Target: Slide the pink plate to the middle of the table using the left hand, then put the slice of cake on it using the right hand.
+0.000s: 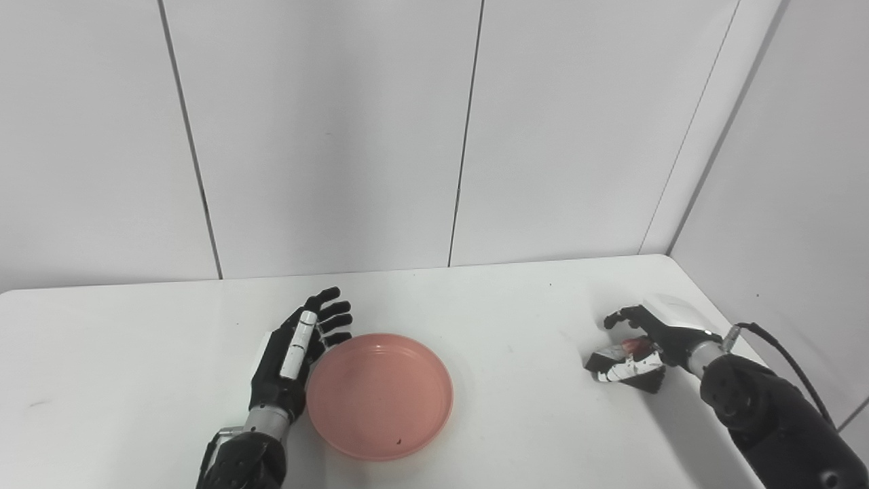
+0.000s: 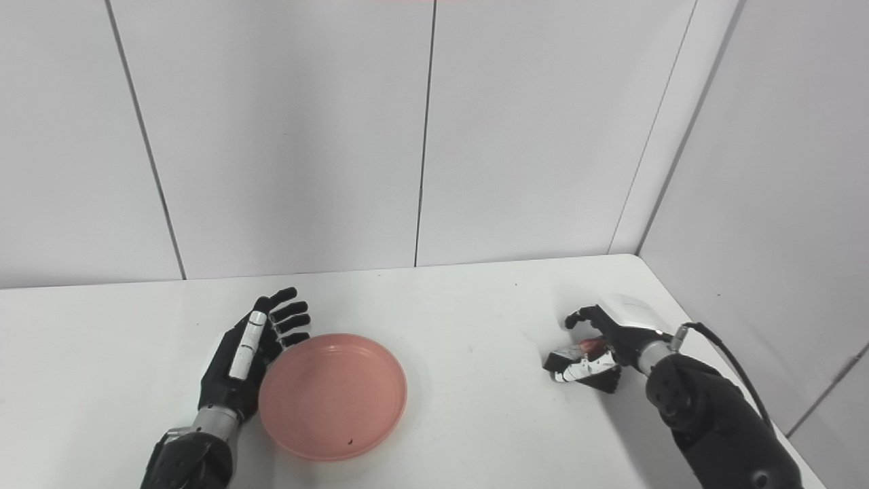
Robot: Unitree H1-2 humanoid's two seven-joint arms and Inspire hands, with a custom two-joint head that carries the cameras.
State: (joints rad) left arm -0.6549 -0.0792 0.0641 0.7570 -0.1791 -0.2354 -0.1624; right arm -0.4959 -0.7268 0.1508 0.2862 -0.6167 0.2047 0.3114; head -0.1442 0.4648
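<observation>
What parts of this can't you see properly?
- Slice of cake: both views, partly covered by the right hand; its dark sides, greyish top and a reddish bit show, the rest is hidden.
- Whether the left hand touches the pink plate: they sit edge to edge, contact too fine to tell.
- Dark speck on the plate: too small to identify.
- Both arms: cut off by the bottom edge.

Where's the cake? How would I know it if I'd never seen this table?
Look at the white table, then at its right side near the corner. The right hand curls its fingers around the cake, a small dark-sided wedge with a greyish top and a reddish bit on it. The plate is big, pink and empty.
</observation>
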